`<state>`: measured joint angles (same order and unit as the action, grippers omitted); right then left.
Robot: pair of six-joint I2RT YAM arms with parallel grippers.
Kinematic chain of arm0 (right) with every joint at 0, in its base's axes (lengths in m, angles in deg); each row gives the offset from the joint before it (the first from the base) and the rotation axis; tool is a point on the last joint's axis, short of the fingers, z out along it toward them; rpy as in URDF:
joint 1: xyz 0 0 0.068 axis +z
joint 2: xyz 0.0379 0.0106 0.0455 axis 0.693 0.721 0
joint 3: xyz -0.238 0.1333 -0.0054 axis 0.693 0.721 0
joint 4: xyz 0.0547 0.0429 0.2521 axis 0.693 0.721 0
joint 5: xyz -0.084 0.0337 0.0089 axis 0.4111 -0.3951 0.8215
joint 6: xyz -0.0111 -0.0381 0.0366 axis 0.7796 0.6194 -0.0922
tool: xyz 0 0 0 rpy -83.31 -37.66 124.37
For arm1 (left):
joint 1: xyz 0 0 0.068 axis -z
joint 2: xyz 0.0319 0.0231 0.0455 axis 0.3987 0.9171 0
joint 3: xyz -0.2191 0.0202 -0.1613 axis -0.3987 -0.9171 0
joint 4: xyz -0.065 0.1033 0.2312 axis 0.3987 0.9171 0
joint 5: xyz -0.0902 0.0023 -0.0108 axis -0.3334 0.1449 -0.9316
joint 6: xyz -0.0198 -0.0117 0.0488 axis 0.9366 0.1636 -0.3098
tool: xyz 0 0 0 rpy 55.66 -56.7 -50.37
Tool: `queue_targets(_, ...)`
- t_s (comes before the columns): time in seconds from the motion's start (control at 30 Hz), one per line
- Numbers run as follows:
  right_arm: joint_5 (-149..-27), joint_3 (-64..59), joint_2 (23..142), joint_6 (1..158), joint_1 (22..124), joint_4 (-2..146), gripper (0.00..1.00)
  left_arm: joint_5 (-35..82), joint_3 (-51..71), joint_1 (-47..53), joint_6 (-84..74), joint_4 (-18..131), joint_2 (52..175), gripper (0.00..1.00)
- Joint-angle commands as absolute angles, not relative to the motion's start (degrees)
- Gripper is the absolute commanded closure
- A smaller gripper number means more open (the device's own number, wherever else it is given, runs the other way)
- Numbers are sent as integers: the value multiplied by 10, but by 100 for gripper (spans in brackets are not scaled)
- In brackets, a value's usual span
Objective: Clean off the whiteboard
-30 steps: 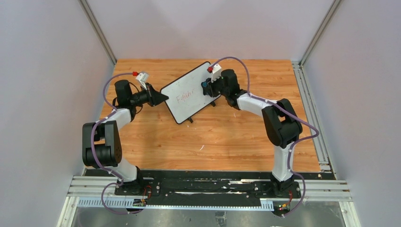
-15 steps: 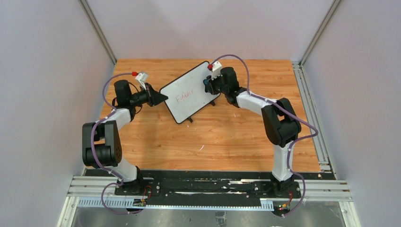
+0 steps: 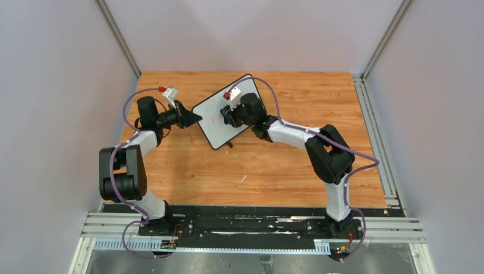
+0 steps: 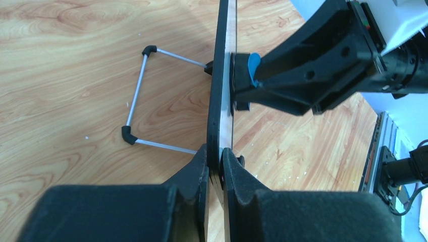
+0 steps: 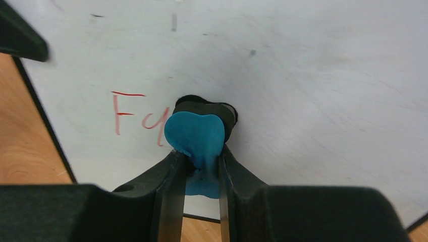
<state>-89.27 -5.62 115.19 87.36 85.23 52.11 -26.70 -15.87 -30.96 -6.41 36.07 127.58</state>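
The whiteboard stands propped on the wooden table, white with a thin black frame. Red letters remain on its left part. My left gripper is shut on the board's left edge; in the left wrist view its jaws pinch the board edge. My right gripper is shut on a small blue eraser with a black pad, pressed against the board face just right of the red letters. The eraser also shows in the left wrist view.
The board's wire stand with black feet rests on the table behind it. Grey walls and metal rails bound the table. The arm bases sit at the near edge.
My right gripper has slid the eraser leftward across the board, from its right edge to the middle. The right end of the red writing is gone. The left gripper has not moved.
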Motion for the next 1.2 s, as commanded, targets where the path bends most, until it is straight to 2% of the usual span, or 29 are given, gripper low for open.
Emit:
queue_targets(0.0,-935,-62,1156,866,894,513,99,-253,-153,-303,-114,371,1294,100)
queue_targets(0.17,-901,-59,1159,896,874,530,99,-253,-153,-304,-116,374,1292,100)
queue_targets(0.67,-902,-76,1161,908,728,551,99,-252,-151,-303,-125,392,1285,100)
queue_targets(0.87,-924,-84,1160,894,742,554,99,-250,-149,-304,-125,394,1288,100)
queue_targets(1.17,-927,-88,1160,891,827,550,99,-250,-149,-303,-126,396,1286,100)
